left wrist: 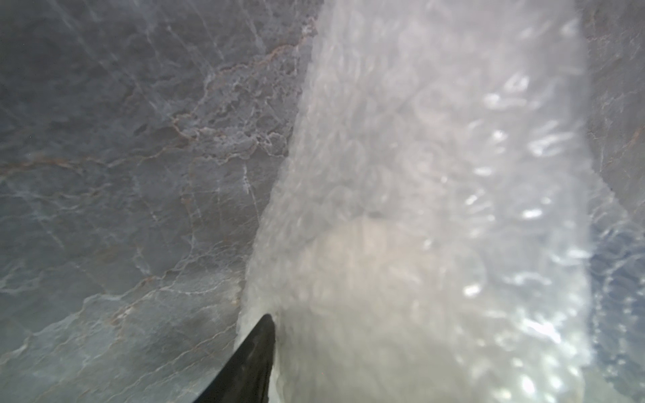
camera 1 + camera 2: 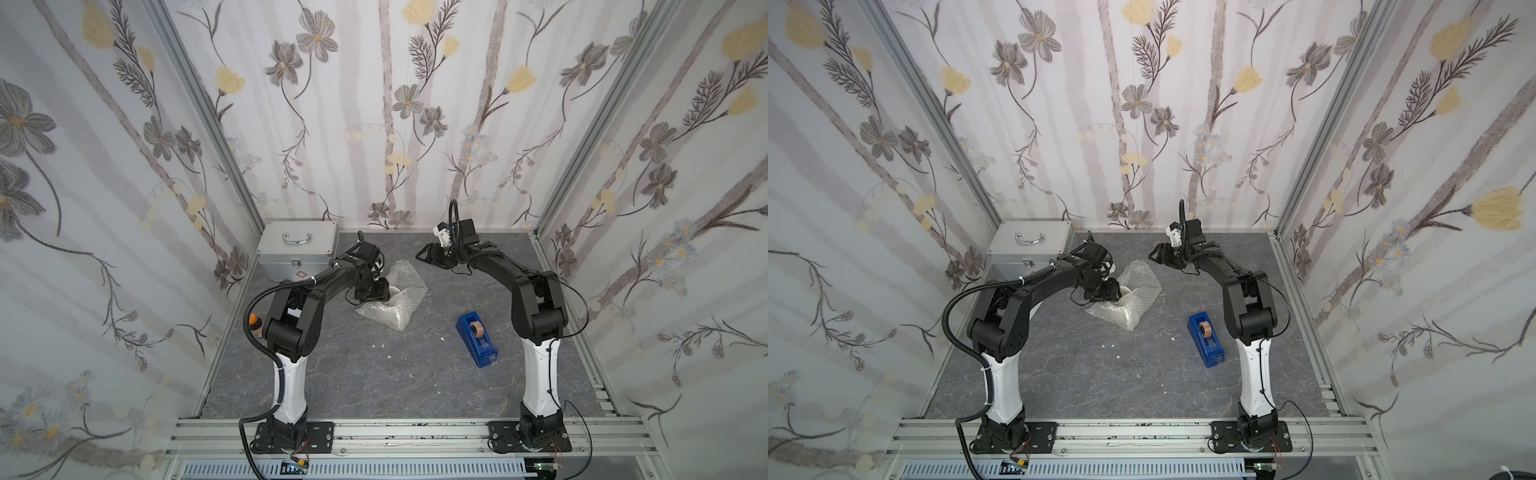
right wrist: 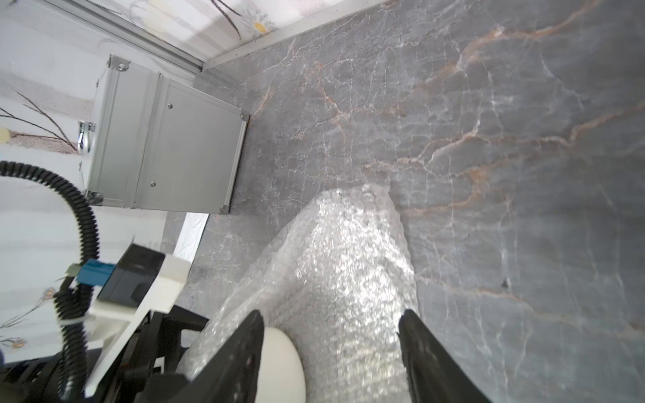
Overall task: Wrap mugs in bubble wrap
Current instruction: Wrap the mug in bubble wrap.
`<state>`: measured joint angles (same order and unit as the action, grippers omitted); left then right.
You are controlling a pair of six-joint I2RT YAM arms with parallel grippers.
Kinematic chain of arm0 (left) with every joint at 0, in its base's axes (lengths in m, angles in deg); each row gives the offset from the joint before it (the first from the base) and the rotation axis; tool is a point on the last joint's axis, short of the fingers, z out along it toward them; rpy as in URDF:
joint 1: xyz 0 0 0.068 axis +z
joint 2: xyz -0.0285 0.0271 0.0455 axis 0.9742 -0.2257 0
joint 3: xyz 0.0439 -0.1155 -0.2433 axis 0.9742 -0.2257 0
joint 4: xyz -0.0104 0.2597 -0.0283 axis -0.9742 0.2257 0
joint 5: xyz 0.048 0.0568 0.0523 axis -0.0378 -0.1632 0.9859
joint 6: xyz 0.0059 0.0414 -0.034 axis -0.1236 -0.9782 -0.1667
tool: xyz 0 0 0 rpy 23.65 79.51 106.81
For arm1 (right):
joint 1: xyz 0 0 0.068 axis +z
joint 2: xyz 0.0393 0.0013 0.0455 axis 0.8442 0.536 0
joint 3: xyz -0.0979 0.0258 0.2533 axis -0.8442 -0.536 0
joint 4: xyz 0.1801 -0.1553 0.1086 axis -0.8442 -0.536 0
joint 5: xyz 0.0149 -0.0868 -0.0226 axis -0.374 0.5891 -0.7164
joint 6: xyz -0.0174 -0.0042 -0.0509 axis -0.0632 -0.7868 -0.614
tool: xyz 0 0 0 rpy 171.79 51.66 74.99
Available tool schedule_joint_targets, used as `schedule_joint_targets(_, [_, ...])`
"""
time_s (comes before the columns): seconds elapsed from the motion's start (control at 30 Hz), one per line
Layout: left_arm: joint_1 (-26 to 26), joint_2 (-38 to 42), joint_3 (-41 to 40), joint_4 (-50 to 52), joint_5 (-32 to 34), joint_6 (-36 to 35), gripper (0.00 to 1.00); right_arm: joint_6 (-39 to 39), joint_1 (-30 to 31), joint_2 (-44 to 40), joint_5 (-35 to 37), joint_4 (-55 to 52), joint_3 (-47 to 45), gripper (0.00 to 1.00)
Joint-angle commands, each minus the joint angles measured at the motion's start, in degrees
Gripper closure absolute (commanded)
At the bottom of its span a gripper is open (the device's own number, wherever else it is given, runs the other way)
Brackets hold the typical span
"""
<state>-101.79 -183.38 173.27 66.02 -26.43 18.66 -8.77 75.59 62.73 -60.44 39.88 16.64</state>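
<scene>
The bubble wrap [image 2: 401, 309] [image 2: 1136, 309] lies crumpled mid-table, one flap standing up. The cream mug [image 2: 1124, 289] [image 3: 282, 363] sits inside it, mostly covered. My left gripper [image 2: 380, 293] is down on the bundle. In the left wrist view one black finger [image 1: 253, 356] presses the wrap [image 1: 436, 157] against the mug [image 1: 366, 279], which shows through it; the other finger is hidden. My right gripper [image 2: 420, 256] [image 3: 331, 335] hovers open above and behind the wrap [image 3: 349, 261], holding nothing.
A silver metal case [image 2: 297, 249] stands in the back left corner. A blue tape dispenser [image 2: 478, 338] lies near the right arm. Small white scraps [image 2: 388, 356] dot the grey marble table [image 2: 374, 386]. Floral walls close three sides.
</scene>
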Motion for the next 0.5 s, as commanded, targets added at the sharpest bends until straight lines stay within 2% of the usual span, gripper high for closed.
schedule_joint_targets(0.0, [-0.03,-0.69,0.82,2.05,-0.17,-2.26,0.46,-5.26,-0.39,5.95,-2.41,-6.70,8.17,0.38])
schedule_joint_targets(0.17, [-0.03,-0.98,0.99,2.60,-0.15,-2.70,0.46,-4.82,-0.59,13.57,-4.50,-10.99,18.04,0.37])
schedule_joint_targets(0.47, [-0.04,-1.79,2.01,3.28,-0.42,-3.36,0.47,-1.78,0.73,20.14,-8.32,-9.16,23.09,0.35])
